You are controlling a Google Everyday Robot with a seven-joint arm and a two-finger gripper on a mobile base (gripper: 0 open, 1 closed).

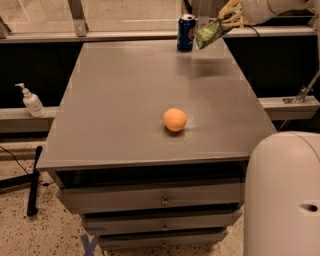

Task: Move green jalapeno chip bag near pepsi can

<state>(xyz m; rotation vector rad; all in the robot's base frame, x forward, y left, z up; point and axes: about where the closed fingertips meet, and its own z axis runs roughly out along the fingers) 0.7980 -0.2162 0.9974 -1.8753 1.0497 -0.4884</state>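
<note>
Far right corner of the grey surface point(125, 100): the claw point(226, 20) reaches in from the upper right on a white arm point(267, 7), clamped on the top end of the green jalapeno chip bag point(209, 34). The bag hangs tilted, its lower end pointing down and left, lifted off the surface, with a dark shadow on the top beneath it. The pepsi can point(186, 32) stands upright at the far edge, just left of the bag; the bag's lower corner is right beside the can, and contact between them cannot be made out. An orange fruit point(175, 120) sits alone mid-surface toward the near right, well apart from both. Drawers point(162, 200) are stacked under the top. A white pump bottle point(31, 101) stands on a low ledge off to the left. The robot's white body point(282, 195) fills the lower right.
</note>
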